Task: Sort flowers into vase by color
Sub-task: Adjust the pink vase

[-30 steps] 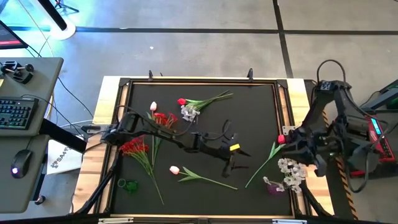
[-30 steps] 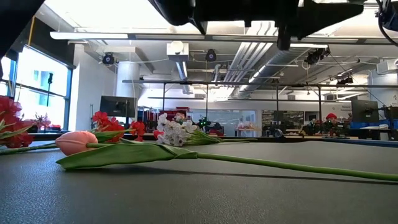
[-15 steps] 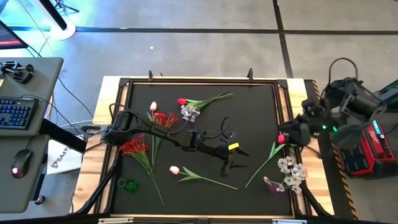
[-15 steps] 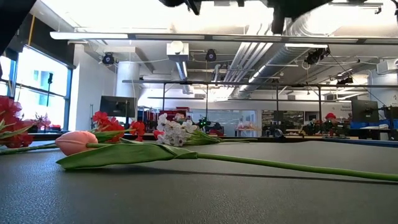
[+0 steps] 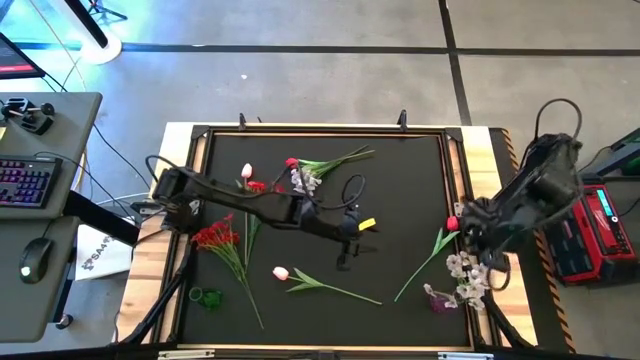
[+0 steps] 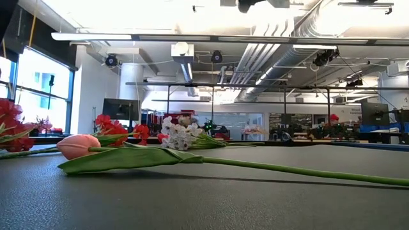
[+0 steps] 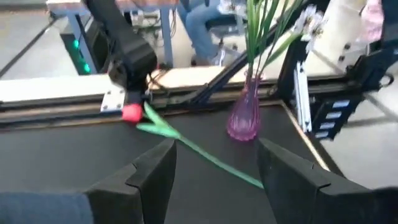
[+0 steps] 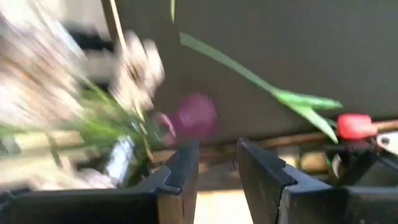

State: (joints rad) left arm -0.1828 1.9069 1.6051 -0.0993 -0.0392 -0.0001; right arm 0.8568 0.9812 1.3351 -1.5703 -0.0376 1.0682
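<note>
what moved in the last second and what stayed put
The left claw pulled back from mid-mat toward the left side, empty and open. The right arm swung its claw, empty, over beside the purple vase. Every flower on the mat and the green vase stayed put.

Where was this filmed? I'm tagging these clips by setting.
Probably an open-plan robotics lab or workshop, not a home. The low view shows exposed ceiling ducts and rows of workbenches with monitors behind the table. The high view shows a concrete floor and a desk with a keyboard beside the black work mat.
</note>
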